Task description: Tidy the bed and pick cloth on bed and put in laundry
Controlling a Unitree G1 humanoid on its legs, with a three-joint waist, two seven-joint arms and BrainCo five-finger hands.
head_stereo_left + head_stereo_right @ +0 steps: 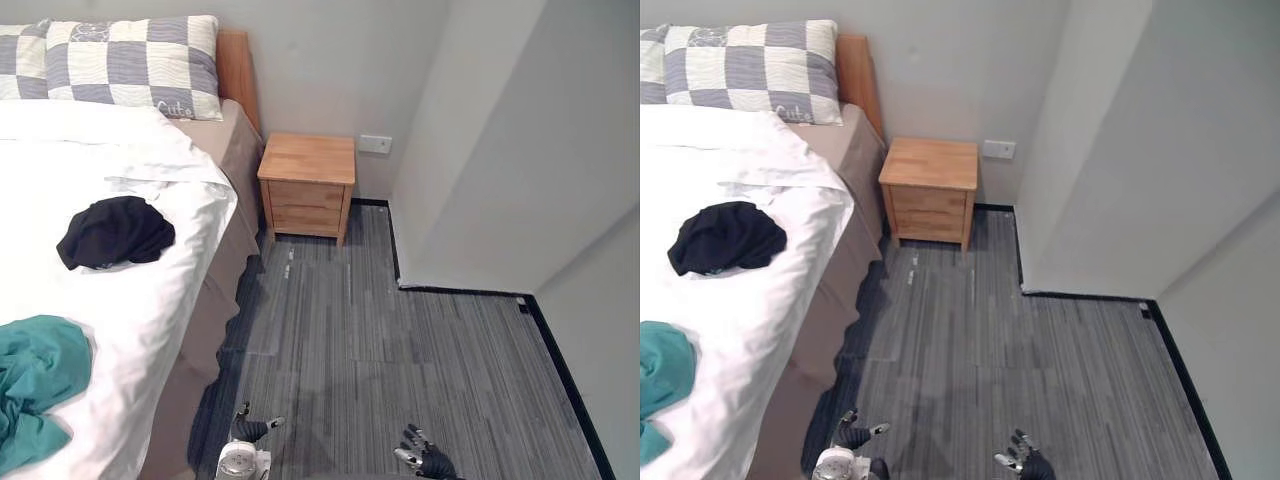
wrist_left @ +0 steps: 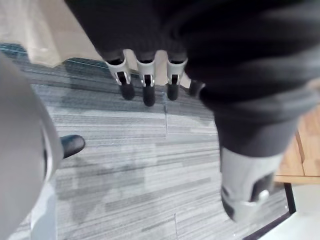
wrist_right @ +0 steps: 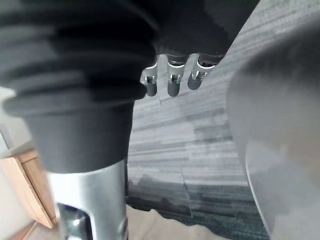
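Nearest, two robot hands hang low over the grey floor (image 1: 400, 350) beside the bed (image 1: 150, 290), both partly cut off by the view's lower edge. The left robot hand (image 1: 248, 431) and the right robot hand (image 1: 424, 459) each have loosely spread fingers and hold nothing. Two cloths lie on the white bed. The teal cloth (image 1: 35, 380) is the nearer one, cut off at the edge. The black cloth (image 1: 113, 230) lies whole farther up, well apart from it. Beyond are two checked pillows (image 1: 130, 60), one cropped, and one wooden nightstand (image 1: 307, 185).

Bright, even light leaves soft shadow beside bed (image 1: 140, 300).
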